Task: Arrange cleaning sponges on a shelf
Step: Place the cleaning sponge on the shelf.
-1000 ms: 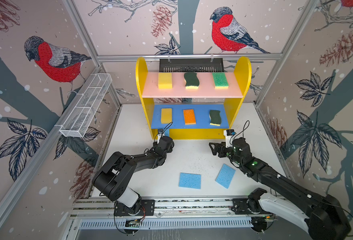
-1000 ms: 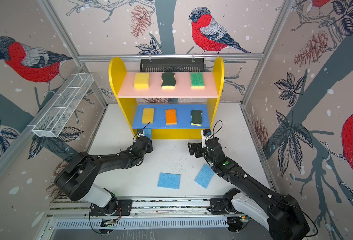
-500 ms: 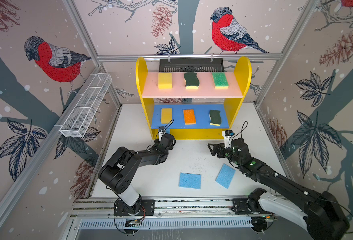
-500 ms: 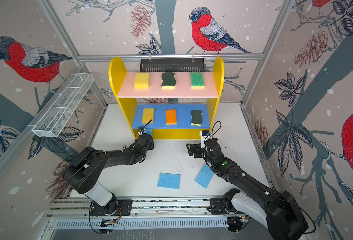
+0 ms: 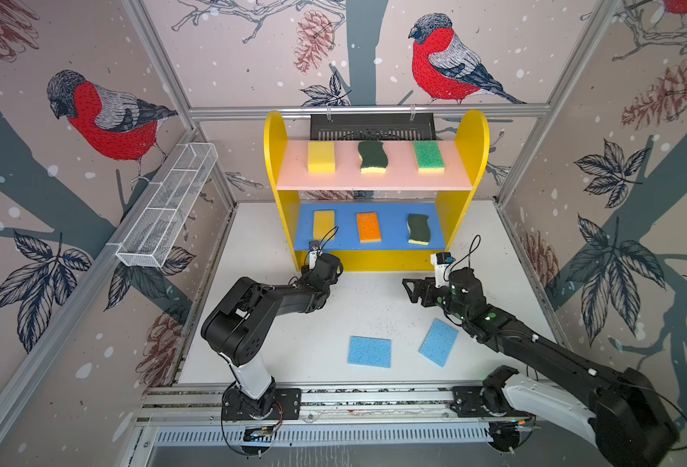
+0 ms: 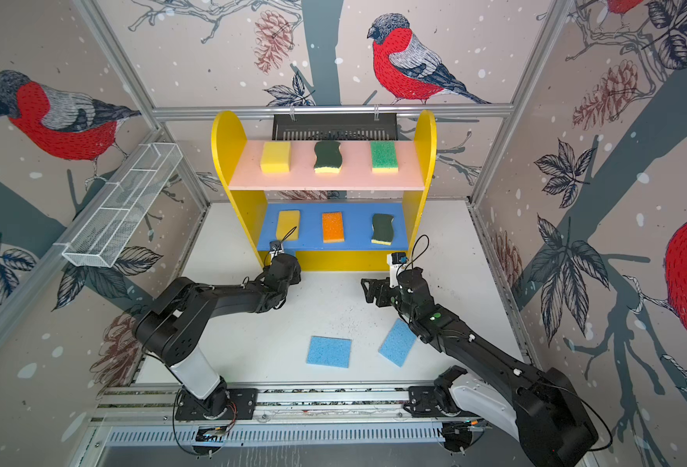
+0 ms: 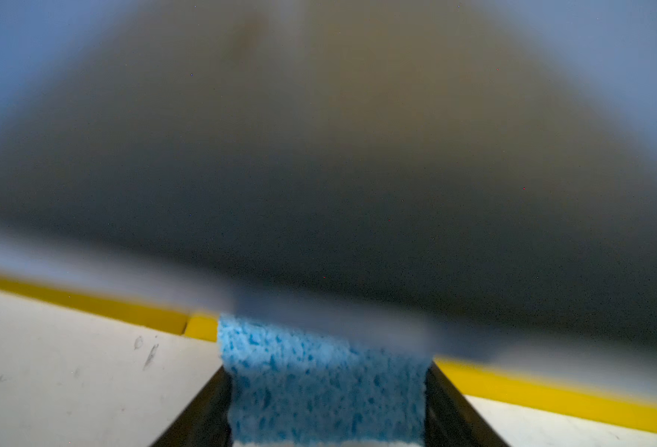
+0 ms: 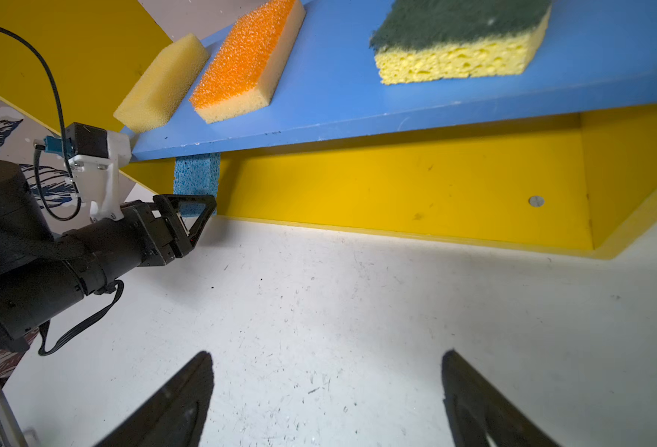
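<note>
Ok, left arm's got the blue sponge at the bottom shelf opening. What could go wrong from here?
1. The held blue sponge stands on edge in the left gripper, nearly filling the gap under the blue board; it may jam or fold.
2. The left wrist camera mount sits close to the board's edge by the yellow sponge; pushing in could knock it.

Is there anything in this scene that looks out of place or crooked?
Yes. Two light-blue sponges lie on the table, off the shelf: the straight sponge, and the askew sponge by the right arm. The left pincer holds a third sponge upright under the blue board.
</note>
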